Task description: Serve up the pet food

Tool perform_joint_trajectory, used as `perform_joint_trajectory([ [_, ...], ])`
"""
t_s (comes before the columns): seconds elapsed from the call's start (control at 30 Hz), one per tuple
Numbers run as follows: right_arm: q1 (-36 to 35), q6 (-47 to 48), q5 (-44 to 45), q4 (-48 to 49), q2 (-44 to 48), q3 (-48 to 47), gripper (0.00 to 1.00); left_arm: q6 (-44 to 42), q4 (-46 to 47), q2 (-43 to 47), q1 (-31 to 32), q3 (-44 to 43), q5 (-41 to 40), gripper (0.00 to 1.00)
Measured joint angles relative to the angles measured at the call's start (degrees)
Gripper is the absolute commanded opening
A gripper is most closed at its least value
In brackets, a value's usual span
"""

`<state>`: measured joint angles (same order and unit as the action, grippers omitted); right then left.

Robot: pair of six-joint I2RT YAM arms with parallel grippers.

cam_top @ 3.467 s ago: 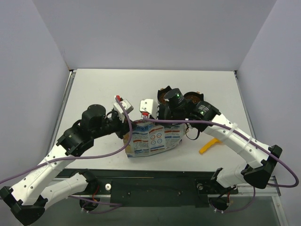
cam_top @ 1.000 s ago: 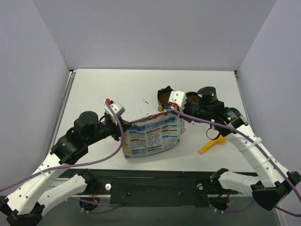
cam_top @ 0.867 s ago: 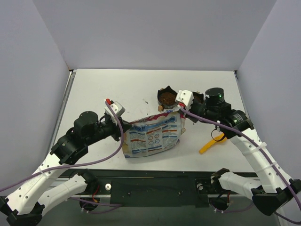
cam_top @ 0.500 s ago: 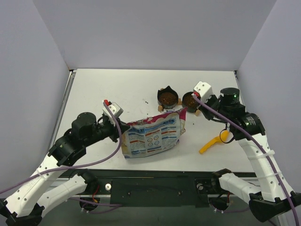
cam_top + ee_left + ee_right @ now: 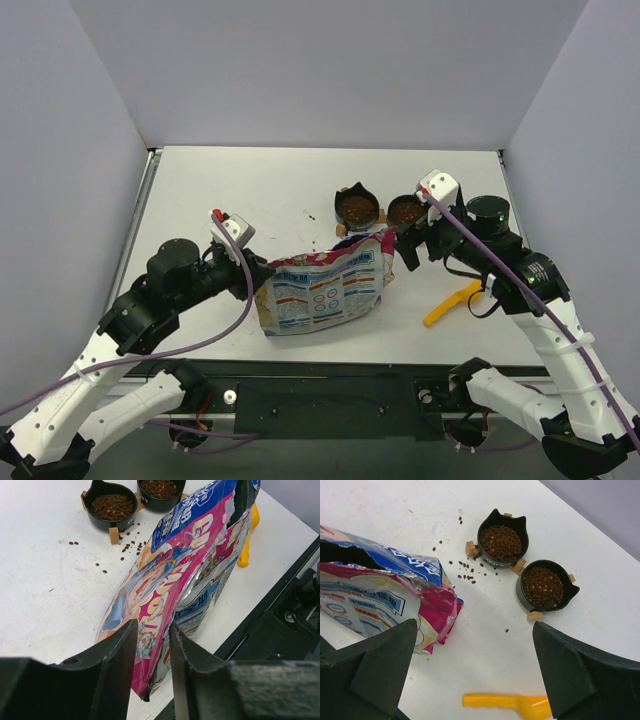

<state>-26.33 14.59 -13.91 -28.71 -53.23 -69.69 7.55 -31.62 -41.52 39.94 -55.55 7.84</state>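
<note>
Left gripper [image 5: 152, 630]: fingers parted beside the glossy magenta-edged pet food bag [image 5: 325, 290], not clamped. Right gripper [image 5: 474, 625]: wide apart, empty. Brown kibble [image 5: 501, 542] already fills two black ear-rimmed bowls [image 5: 496, 515] — risk: the unsupported open bag topples, spilling pellets.

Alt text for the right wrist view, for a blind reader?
Two small black ear-rimmed bowls full of brown kibble pellets sit on a white table, with loose pellets scattered nearby. An opened glossy magenta-edged bag is at left; a yellow plastic scoop lies at the bottom edge.
</note>
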Motion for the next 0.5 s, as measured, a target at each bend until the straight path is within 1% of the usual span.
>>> perform_joint_trajectory([
  [0.1, 0.00, -2.89, 1.46, 1.49, -0.04, 0.11, 0.97, 0.39, -0.52, 0.31, -0.04, -0.68, -0.35, 0.49],
  [0.13, 0.00, -3.87, 2.03, 1.97, -0.04, 0.11, 0.97, 0.48, -0.72, 0.39, -0.04, -0.96, -0.35, 0.54],
  [0.33, 0.00, -11.58, 7.34, 3.23, -1.31, -0.72, 0.99, 1.27, -1.90, 1.01, -0.04, -3.02, 0.17, 0.72],
  [0.5, 0.00, -17.99, 12.59, 3.21, -2.14, -2.34, 1.00, 2.34, -2.45, 0.85, -0.04, -7.08, 0.31, 0.76],
])
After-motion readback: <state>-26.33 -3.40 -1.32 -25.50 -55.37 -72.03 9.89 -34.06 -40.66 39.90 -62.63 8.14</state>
